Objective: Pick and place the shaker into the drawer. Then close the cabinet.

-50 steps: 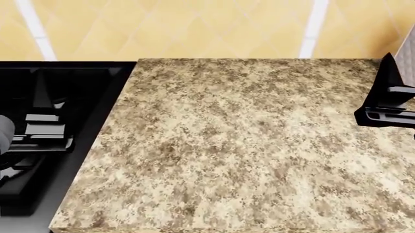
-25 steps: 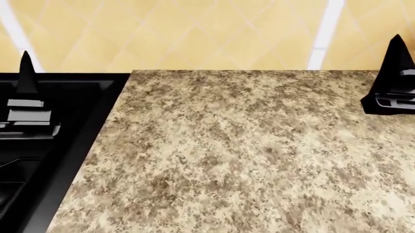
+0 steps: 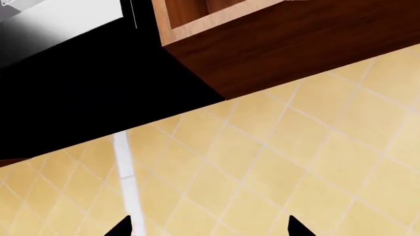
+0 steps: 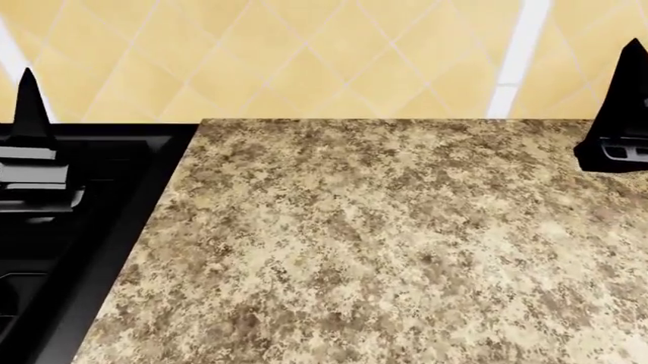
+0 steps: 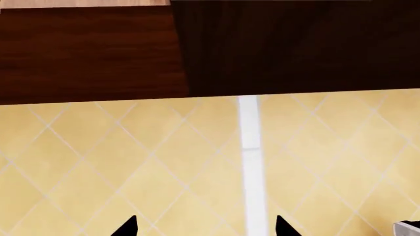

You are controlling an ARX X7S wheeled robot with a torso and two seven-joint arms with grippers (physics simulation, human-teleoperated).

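Observation:
The shaker and the drawer are out of view in every frame. Of the cabinet I see only its speckled beige granite top [image 4: 385, 243], which fills the head view. My left gripper [image 4: 30, 152] is held up over the black stove at the left, fingers pointing upward. My right gripper [image 4: 620, 129] is raised at the right edge of the counter. In the left wrist view the left gripper [image 3: 206, 228] shows two black tips wide apart with nothing between them. The right gripper [image 5: 203, 228] looks the same in the right wrist view.
A black stove [image 4: 71, 250] adjoins the counter on the left. A yellow tiled wall [image 4: 303, 53] with white stripes stands behind. Both wrist views face that wall and the dark wooden wall cupboards [image 3: 288, 44] [image 5: 196, 49] above it.
The head view has shifted, so the counter's back edge sits lower in the picture. Both grippers have risen, and the left one now points up over the stove.

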